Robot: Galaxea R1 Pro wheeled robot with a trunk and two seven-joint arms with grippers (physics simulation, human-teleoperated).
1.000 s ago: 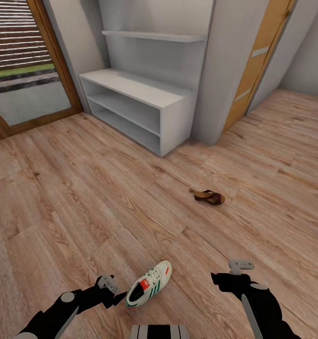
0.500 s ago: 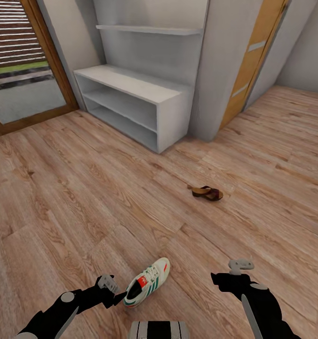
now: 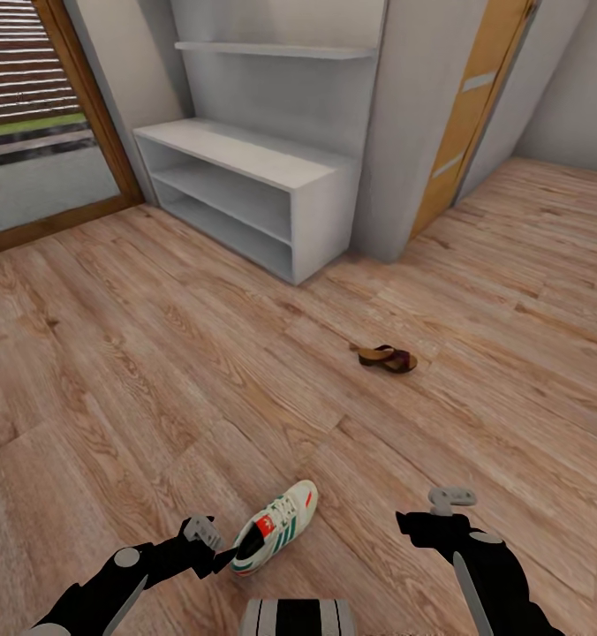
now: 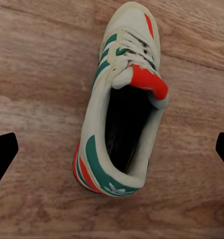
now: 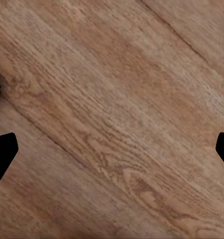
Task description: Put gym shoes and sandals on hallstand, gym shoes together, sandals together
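A cream-white gym shoe (image 3: 275, 527) with green stripes and a red tongue mark lies on the corridor floor (image 3: 157, 371) just in front of me. My left gripper (image 3: 212, 543) hovers at its heel end. In the left wrist view the gym shoe (image 4: 123, 99) lies below, midway between the wide-apart fingertips (image 4: 2, 154) of the open left gripper (image 4: 112, 152). My right gripper (image 3: 435, 512) hangs open over bare planks (image 5: 117, 114) to the shoe's right. One dark brown sandal (image 3: 387, 358) lies farther ahead. The pale hallstand (image 3: 245, 159) stands against the wall beyond.
A glass door with a wooden frame (image 3: 78, 106) is at the far left. A grey wall pillar (image 3: 413, 124) and a wooden door (image 3: 466, 115) rise right of the hallstand. Open plank floor stretches between me and the hallstand.
The view of the room has shifted a little, so the camera has moved slightly. The shoe and sandal have shifted slightly left and up relative to both grippers.
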